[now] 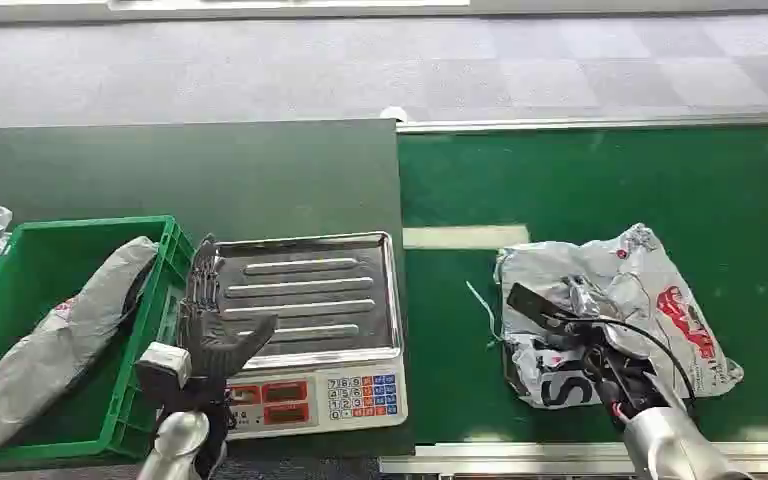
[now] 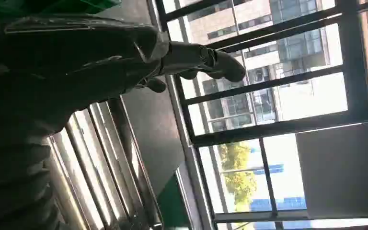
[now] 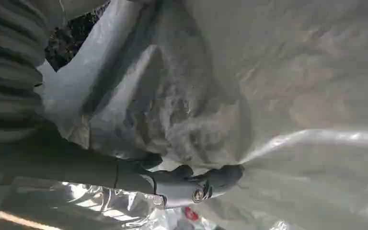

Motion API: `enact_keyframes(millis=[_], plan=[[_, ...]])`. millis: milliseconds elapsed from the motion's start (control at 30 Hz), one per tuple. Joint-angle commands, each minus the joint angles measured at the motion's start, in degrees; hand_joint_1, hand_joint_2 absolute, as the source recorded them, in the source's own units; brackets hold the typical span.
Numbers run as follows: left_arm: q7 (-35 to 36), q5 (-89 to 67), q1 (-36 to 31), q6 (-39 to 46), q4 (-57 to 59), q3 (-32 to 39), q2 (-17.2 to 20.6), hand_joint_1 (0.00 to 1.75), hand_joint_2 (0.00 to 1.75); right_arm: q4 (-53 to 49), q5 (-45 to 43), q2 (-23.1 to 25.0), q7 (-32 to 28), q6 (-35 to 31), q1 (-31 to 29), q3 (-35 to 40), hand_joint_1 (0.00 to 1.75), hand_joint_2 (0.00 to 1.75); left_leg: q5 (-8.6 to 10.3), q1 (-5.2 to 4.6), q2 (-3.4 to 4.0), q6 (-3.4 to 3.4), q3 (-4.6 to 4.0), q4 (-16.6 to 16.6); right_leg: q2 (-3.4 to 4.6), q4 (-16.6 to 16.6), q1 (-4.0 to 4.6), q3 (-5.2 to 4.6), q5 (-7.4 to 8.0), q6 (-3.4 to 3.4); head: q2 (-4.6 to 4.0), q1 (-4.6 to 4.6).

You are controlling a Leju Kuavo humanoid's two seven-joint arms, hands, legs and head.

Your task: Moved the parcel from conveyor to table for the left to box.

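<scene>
A: Right hand (image 1: 582, 335) is open on the parcel (image 1: 650, 300), which lies on the green conveyor (image 1: 600, 180).

B: Risk?

A: The slack plastic could slip under the fingers (it's crumpled). Left hand (image 1: 210, 320) hangs open-fingered, holding nothing, over the scale (image 1: 360, 290), beside the bin (image 1: 165, 235), crowding the table's edge.

My right arm reaches in from the lower right, and my right hand (image 1: 570, 325) is down on the parcel (image 1: 660, 300) near the conveyor's front edge, thumb (image 3: 191, 184) pressed into the wrinkled plastic. My left hand (image 1: 210, 320) stands upright at the front left corner of the scale (image 1: 340, 300), fingers (image 2: 220, 64) straight, apart and holding nothing.
</scene>
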Motion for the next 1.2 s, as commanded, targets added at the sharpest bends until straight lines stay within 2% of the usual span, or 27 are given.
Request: enact_keyframes(millis=[33,200,333,367,400,533,867,1033,1200], plan=[[0.1,-0.4,-2.3,1.3,5.2,-0.9,-0.6,0.0,1.75,5.7,1.8,1.6,4.4,7.1,-1.2,5.9,0.0,1.75,0.06,0.02,-0.08,0.01,0.07,-0.1,-0.08,-0.1,0.03,0.11,0.06,-0.03,0.0,0.0],[0.2,-0.4,-2.0,1.3,5.0,-0.9,-0.7,0.0,1.75,5.6,2.0,1.5,4.5,7.4,-0.8,6.0,0.0,1.75,0.02,0.02,-0.06,0.0,0.2,0.0,-0.09,-0.1,0.02,0.24,0.0,-0.02,0.0,0.0],[0.5,-0.6,-2.4,1.2,5.3,-1.2,-1.1,0.0,1.75,5.7,1.5,1.0,3.6,10.1,0.3,5.7,0.02,1.75,0.07,0.03,-0.16,0.01,0.22,-0.1,-0.19,-0.2,0.04,0.31,0.03,-0.03,0.0,0.0],[0.6,-0.6,-2.5,1.2,5.3,-1.2,-1.1,0.0,1.75,5.6,1.7,1.0,3.2,10.0,0.5,6.0,0.96,1.75,0.05,0.03,-0.16,0.0,0.24,-0.1,-0.19,-0.1,0.03,0.32,0.01,-0.03,0.0,0.0],[0.7,-0.7,-2.4,1.3,5.1,-1.2,-1.1,0.0,1.75,5.7,1.9,0.9,2.9,10.2,0.4,6.3,1.75,1.75,0.04,0.04,-0.16,0.0,0.26,0.0,-0.18,-0.1,0.04,0.34,0.0,-0.02,0.0,0.0],[1.0,-0.6,-1.9,1.4,3.9,-1.1,-0.8,0.0,1.75,5.2,0.8,1.3,2.1,9.1,0.2,5.4,1.75,1.75,0.1,0.04,-0.13,0.02,0.36,-0.1,-0.17,-0.2,0.04,0.45,0.07,-0.02,0.0,0.02],[0.9,0.9,1.2,1.2,-0.4,0.0,0.6,0.0,1.75,2.8,-6.3,3.9,-9.4,3.6,-2.6,1.5,1.75,1.75,0.02,0.02,0.13,-0.01,0.49,0.0,0.12,-0.1,0.02,0.49,0.06,-0.03,0.0,0.0],[0.8,0.8,1.8,1.3,-1.3,-0.1,0.9,0.0,1.75,1.9,-7.4,4.4,-11.1,2.2,-3.3,1.7,1.75,1.75,0.01,0.01,0.26,-0.01,0.4,0.0,0.23,0.0,0.03,0.36,0.08,-0.04,0.0,0.02],[-0.4,1.2,3.2,2.7,-3.4,0.8,1.1,0.0,1.75,-1.3,-12.2,4.7,-19.0,-3.4,-3.3,0.2,1.75,1.75,0.0,-0.01,0.2,0.01,0.32,0.0,0.2,0.0,0.0,0.31,0.05,-0.01,0.0,0.0]])
